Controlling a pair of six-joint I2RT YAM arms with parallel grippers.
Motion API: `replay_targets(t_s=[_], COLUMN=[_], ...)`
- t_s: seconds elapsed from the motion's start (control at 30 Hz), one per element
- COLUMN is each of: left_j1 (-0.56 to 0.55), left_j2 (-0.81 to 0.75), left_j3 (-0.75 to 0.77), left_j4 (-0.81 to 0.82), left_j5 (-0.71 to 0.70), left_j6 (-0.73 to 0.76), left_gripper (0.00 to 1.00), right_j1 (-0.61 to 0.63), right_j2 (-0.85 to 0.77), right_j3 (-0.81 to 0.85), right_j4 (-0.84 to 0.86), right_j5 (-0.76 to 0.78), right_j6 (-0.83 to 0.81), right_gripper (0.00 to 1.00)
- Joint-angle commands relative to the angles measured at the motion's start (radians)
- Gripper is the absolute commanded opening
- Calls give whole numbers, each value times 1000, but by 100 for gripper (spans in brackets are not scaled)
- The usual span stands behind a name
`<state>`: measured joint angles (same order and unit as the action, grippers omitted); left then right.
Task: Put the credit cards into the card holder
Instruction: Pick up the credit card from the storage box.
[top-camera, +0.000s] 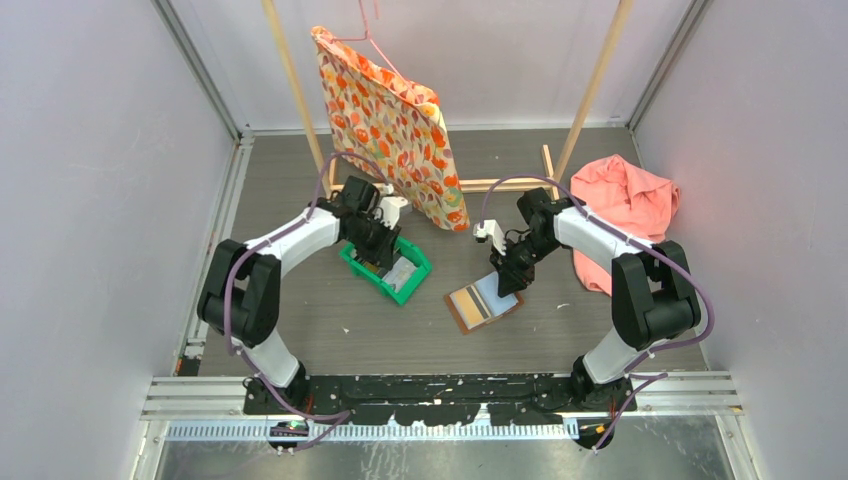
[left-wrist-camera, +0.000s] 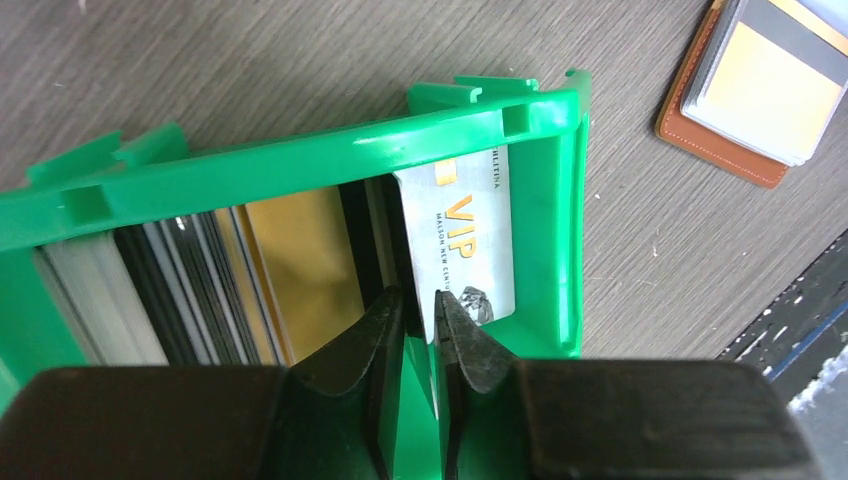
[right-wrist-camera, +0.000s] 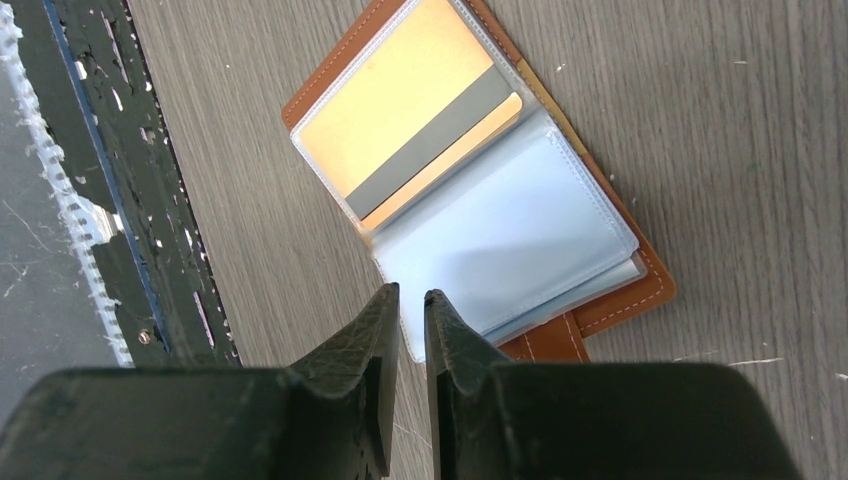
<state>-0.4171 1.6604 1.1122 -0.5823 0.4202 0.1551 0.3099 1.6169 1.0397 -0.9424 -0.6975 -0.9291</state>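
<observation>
Left gripper (left-wrist-camera: 420, 308) partly open at VIP card (left-wrist-camera: 470, 235) edge inside green bin (left-wrist-camera: 300, 165); right gripper (right-wrist-camera: 411, 302) narrow, apparently empty; shallow grip may slip lifting.

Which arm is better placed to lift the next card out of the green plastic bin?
Left. The left gripper, inside the green plastic bin, is partly open at the edge of a silvery plastic VIP card. The right gripper sits over the open brown leather card holder, apart from the bin.
</observation>
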Motion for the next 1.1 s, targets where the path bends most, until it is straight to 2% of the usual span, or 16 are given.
replay_targets(t_s=[0.0,0.23,0.37,0.4,0.67,1.07], left_j1=[-3,-5,-18,-21,-25,-22], left_j2=[28,20,-22,-34,-157,-166], left_j3=[45,47,31,28,-8,70], left_j4=[-17,-8,15,17,34,-101], left_j5=[49,-41,-76,-86,-160,-234], left_j6=[-36,-57,-63,-63,-81,-316], left_gripper=[20,20,2,1,0,0], right_j1=[-7,-10,-11,-10,-11,-12], right_j2=[-25,-27,-29,-30,-31,-33], right_j3=[32,32,32,33,33,34], right_j4=[-12,-13,-15,-15,-15,-15], right_j5=[-18,-20,-21,-22,-28,-31], right_j6=[-16,-16,-16,-16,-11,-6], right_gripper=[21,21,21,21,21,21])
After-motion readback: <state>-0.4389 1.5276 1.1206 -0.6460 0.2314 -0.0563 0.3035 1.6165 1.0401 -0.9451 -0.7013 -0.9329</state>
